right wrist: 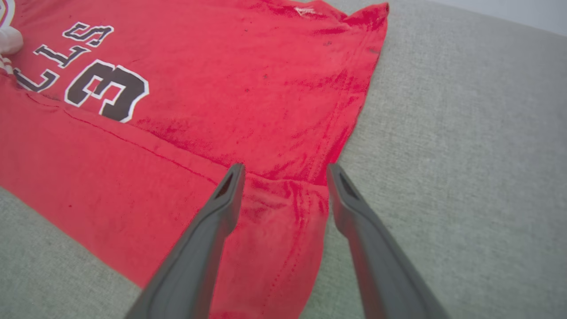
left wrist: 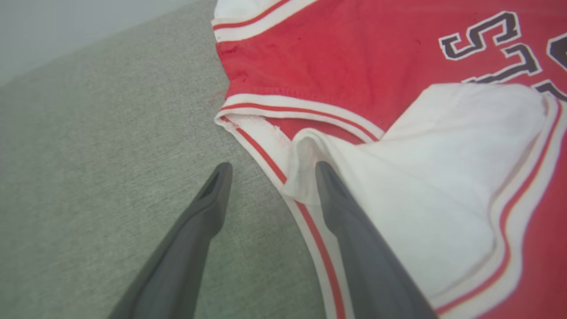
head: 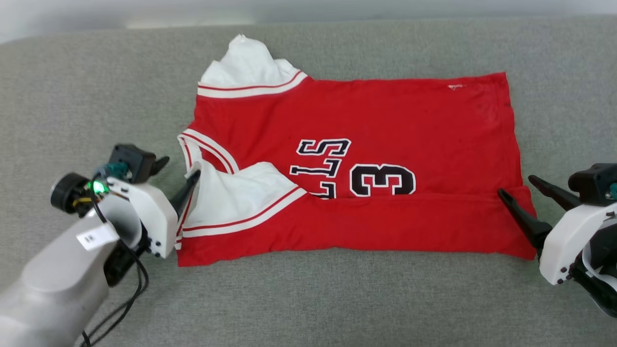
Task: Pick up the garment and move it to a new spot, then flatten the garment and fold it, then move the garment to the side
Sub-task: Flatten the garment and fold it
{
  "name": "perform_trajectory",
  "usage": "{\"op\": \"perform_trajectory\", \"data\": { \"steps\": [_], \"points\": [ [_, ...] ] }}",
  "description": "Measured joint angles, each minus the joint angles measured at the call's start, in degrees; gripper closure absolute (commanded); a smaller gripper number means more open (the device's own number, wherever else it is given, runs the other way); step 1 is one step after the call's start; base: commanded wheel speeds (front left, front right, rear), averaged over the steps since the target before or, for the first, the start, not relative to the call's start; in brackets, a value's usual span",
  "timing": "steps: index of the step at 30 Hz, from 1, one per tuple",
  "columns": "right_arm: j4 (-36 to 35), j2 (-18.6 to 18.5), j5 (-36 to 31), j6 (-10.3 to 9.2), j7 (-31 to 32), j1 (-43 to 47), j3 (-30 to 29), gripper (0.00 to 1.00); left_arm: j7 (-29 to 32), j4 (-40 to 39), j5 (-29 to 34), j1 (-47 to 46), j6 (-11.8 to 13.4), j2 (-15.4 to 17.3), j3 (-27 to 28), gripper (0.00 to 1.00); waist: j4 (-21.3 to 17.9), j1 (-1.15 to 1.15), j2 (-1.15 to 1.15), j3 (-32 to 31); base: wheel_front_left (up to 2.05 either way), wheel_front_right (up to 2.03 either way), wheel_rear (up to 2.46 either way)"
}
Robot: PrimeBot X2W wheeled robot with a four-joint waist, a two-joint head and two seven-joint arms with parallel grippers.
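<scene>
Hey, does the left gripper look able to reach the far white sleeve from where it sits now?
Probably yes. The left gripper stands open at the collar, and only the flat jersey lies between it and the far white sleeve. Nothing visible blocks that path.

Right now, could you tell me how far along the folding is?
Done: red jersey shirt with white sleeves lies flat on the grey fabric surface, near edge folded over its front. In hand: nothing; left tool and right tool open at its ends. Left: maybe more folds, moving aside.
</scene>
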Motion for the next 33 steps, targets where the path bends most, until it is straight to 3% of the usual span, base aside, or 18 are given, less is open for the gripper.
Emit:
{"op": "perform_trajectory", "data": {
  "steps": [8, 18, 23, 27, 33],
  "points": [
    [-1.6, -0.4, -0.2, 0.00, 0.0, 1.2, -1.4, 0.00, 8.4, -6.1, -1.3, -4.6, -0.7, 5.2, 0.4, 0.00, 1.1, -0.01, 0.00, -4.5, 0.00, 0.00, 0.00],
    [-3.4, 0.7, -1.6, 0.00, 1.5, 1.8, -2.4, 0.00, 34.3, -12.8, -12.8, -8.4, -2.0, 7.9, -1.2, 0.00, 1.1, -0.01, 0.00, -5.3, 0.00, 0.00, 0.00],
    [-3.9, 1.3, -1.9, 0.00, 2.0, 1.8, -2.4, 0.00, 45.7, -14.1, -18.8, -8.2, -1.2, 8.5, -2.5, 0.00, 0.3, -0.01, 0.00, -5.0, 0.00, 0.00, 0.00],
    [-3.9, 1.5, -1.9, 0.00, 2.5, 1.8, -2.3, 0.00, 50.4, -14.5, -19.3, -6.9, -0.2, 9.0, -4.6, 0.00, -0.6, -0.01, 0.00, -4.5, 0.00, 0.00, 0.00],
    [-3.5, 2.0, -1.7, 0.00, 2.8, 1.5, -1.8, 0.00, 51.7, -12.7, -19.3, -3.9, 0.8, 8.5, -6.7, 0.00, -1.9, -0.01, 0.00, -3.5, 0.00, 0.00, 0.00]
  ]
}}
